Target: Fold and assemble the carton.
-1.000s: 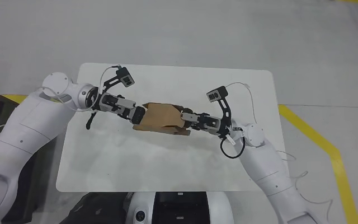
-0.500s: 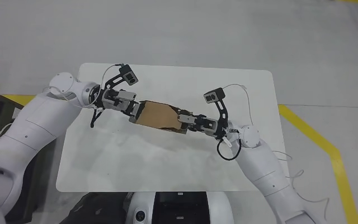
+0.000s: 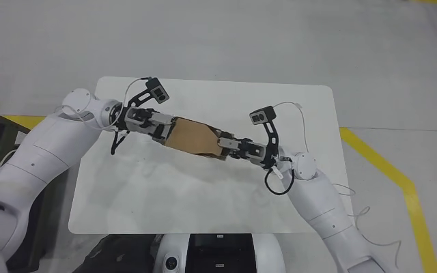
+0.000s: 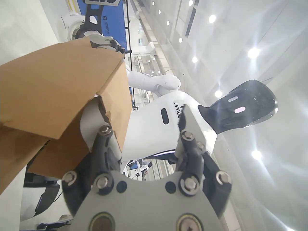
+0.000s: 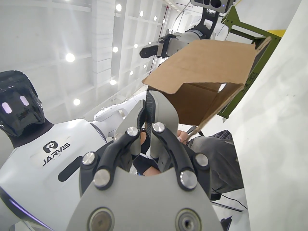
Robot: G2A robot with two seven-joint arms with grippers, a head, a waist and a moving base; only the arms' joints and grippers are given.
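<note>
Over the white surface (image 3: 205,198), right hand (image 5: 146,102) pinches the carton (image 3: 194,138); left hand (image 4: 139,106) gapes (wrist view: one finger (image 4: 92,118) touches it).

Top looks down; 2 wrists upward, seemingly sharing carton (image 3: 194,137).

Lettering runs down the blue board (image 4: 115,26) and along the green frame (image 5: 251,76) — partly hidden there.

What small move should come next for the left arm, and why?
Probably shut the left gripper on the carton: its jaws stand open, with one finger against the carton's wall, while only the right gripper pinches the opposite end.
</note>
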